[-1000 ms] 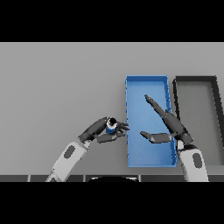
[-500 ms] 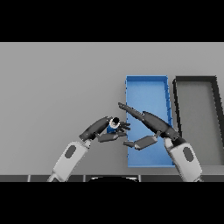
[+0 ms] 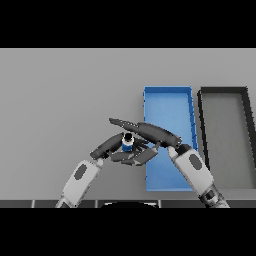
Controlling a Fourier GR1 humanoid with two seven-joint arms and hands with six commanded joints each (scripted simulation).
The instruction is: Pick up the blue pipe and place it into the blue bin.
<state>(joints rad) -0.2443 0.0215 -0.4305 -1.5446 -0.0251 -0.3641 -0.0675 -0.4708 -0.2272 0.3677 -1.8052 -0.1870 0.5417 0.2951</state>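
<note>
Fingers of left hand (image 3: 111, 146) round blue pipe (image 3: 127, 144), right hand (image 3: 150, 133) outstretched

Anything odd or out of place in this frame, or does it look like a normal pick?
Nothing is spilled or damaged. One thing stands out: both hands crowd the blue pipe left of the blue bin. The left hand curls round it, and the right hand reaches across with straight fingers over it. The black bin sits squarely beside the blue one.

Two bins stand side by side on the bench (image 3: 60, 100). The bin (image 3: 167, 102) is left of the second bin (image 3: 227, 130). The pipe (image 3: 128, 143) sits just left of the first, between both robot hands.
</note>
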